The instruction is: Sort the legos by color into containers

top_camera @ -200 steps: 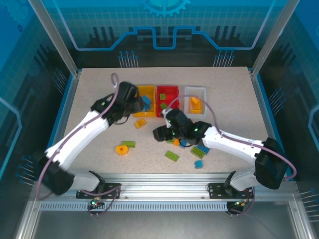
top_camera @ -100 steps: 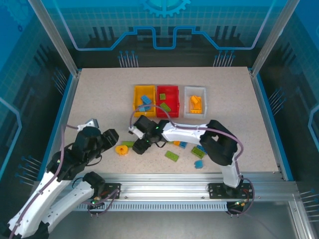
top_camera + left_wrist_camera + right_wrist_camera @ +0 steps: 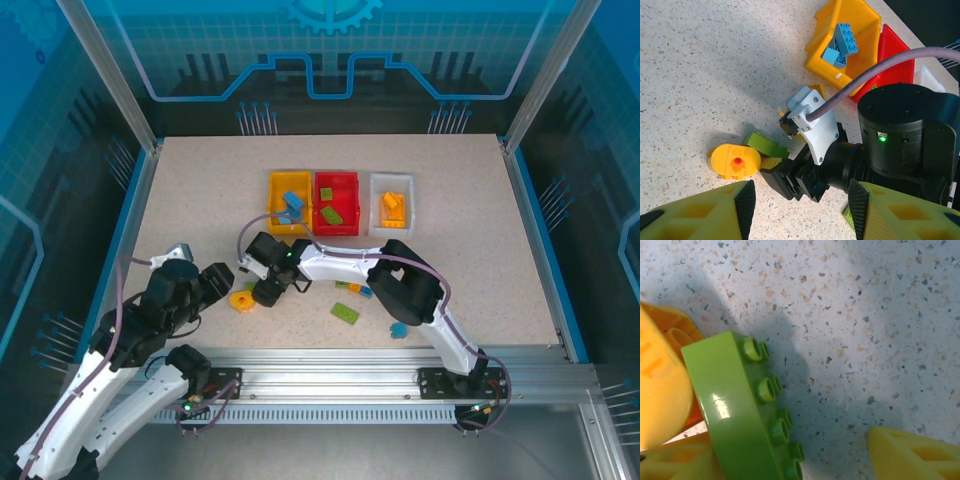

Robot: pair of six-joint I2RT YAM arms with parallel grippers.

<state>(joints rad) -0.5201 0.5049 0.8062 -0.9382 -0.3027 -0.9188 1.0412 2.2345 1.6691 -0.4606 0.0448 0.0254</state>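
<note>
My right gripper (image 3: 264, 292) (image 3: 795, 465) is low over the table and open. A green brick (image 3: 737, 405) (image 3: 765, 145) lies on edge between its yellow fingers, close against the left finger and clear of the right finger (image 3: 915, 452). An orange-yellow rounded brick (image 3: 242, 300) (image 3: 734, 161) touches the green one on its far side. My left gripper (image 3: 220, 281) (image 3: 801, 210) hovers open just left of them, holding nothing. The yellow-orange bin (image 3: 290, 190) holds blue bricks, the red bin (image 3: 336, 186) holds two green ones, and the translucent white bin (image 3: 392, 186) holds orange ones.
A green brick (image 3: 345, 313), a blue brick (image 3: 398, 328) and a few small bricks (image 3: 355, 287) lie loose on the speckled table under and beside the right arm. The right arm stretches leftward across the table's middle, right in front of my left gripper.
The left arm has pulled back from the yellow-orange bin to the near left. The right gripper has swept left across the table to the green brick beside the orange-yellow one.
</note>
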